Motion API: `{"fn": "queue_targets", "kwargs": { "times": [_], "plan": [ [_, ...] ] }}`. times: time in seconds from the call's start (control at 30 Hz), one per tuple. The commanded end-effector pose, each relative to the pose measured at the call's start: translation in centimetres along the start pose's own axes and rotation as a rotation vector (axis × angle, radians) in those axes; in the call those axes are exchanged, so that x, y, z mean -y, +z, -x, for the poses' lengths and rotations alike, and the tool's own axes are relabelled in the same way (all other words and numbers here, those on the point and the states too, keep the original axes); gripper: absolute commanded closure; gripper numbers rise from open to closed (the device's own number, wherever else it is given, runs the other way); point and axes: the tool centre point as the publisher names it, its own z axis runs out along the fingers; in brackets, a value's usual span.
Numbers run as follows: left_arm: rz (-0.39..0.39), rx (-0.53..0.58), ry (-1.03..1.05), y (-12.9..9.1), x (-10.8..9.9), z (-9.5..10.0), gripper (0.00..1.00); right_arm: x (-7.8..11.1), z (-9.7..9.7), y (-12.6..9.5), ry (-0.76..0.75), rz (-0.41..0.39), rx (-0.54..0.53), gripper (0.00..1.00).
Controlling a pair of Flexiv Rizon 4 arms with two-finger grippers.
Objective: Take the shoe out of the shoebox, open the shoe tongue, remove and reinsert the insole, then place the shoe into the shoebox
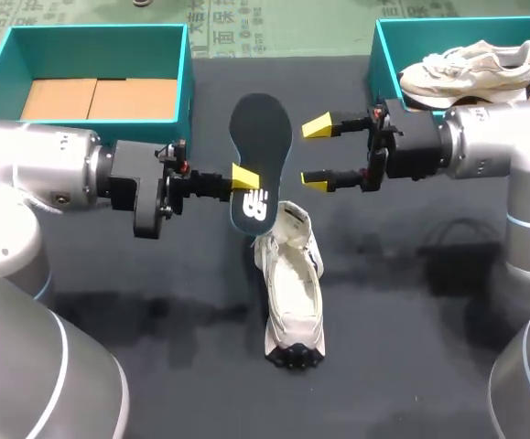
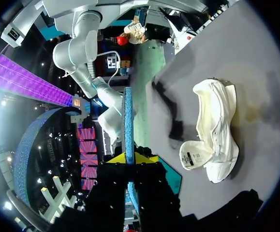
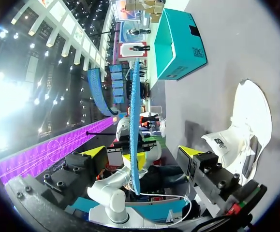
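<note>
While the left tool (image 1: pixel 240 177) pinches the insole (image 1: pixel 261 137) above the shoe (image 1: pixel 292 293), the right tool (image 1: pixel 317 152) gapes wide beside it.

- dark flat insole (image 1: pixel 261 151) with a white logo at the heel end: up in the air mid-scene, just far of the loose shoe. Its heel end is pinched in the left gripper (image 1: pixel 243 176) and its toe end points far.
- white mesh sneaker (image 1: pixel 294 293): lying mid-scene, running far to near, opening up, tongue flipped out, dark tread showing at the near end.
- teal cardboard shoebox (image 1: pixel 185 82), far left: open, brown floor showing.
- second teal shoebox (image 1: pixel 375 57), far right: open, with a cream dark-soled sneaker (image 1: pixel 470 66) lying inside.
</note>
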Motion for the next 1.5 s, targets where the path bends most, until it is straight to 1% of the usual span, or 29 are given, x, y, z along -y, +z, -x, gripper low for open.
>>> {"fn": "queue_targets", "kwargs": {
  "times": [0.03,0.27,0.4,0.43,0.5,0.8,0.9,0.97,1.0,1.13,1.3,1.4,1.5],
  "plan": [
    [-0.002,0.001,0.012,1.2,-0.8,-0.5,1.0,0.0,0.7,1.2,-0.001,-0.004,-0.009,0.0],
    [0.024,0.002,0.009,2.0,-1.3,-1.1,1.0,0.0,0.7,2.2,-0.027,-0.02,-0.002,0.0],
    [0.032,-0.003,0.0,2.4,-1.4,-1.4,1.0,-0.2,0.9,2.6,-0.038,-0.026,0.0,0.13],
    [0.034,-0.005,-0.003,2.5,-1.3,-1.5,1.0,-0.2,1.0,2.7,-0.044,-0.028,0.005,0.14],
    [0.034,-0.008,-0.012,2.6,-1.4,-1.8,1.0,-0.3,0.9,2.8,-0.05,-0.028,0.007,0.26],
    [0.045,-0.013,-0.016,2.8,-1.3,-2.3,1.0,-0.6,0.9,2.8,-0.055,-0.027,0.009,0.31],
    [0.051,-0.005,-0.009,2.8,-1.4,-2.3,1.0,-0.7,1.0,2.7,-0.051,-0.022,0.007,0.43],
    [0.048,0.002,-0.004,2.8,-1.5,-2.2,1.0,-0.7,1.1,2.7,-0.048,-0.019,0.005,0.46],
    [0.048,0.001,-0.003,2.8,-1.5,-2.2,1.0,-0.7,1.1,2.7,-0.048,-0.018,0.005,0.5],
    [0.051,0.002,-0.001,2.9,-1.5,-2.2,1.0,-0.7,1.1,2.7,-0.048,-0.013,0.005,0.54],
    [0.051,0.002,-0.001,2.9,-1.5,-2.2,1.0,-0.8,1.2,2.8,-0.05,-0.008,0.007,0.55],
    [0.051,0.002,-0.001,2.9,-1.5,-2.2,1.0,-0.7,1.2,2.9,-0.05,-0.004,0.006,0.58],
    [0.051,0.002,-0.001,2.9,-1.5,-2.2,1.0,-0.7,1.3,3.0,-0.05,0.002,0.003,0.62]
  ]
}}
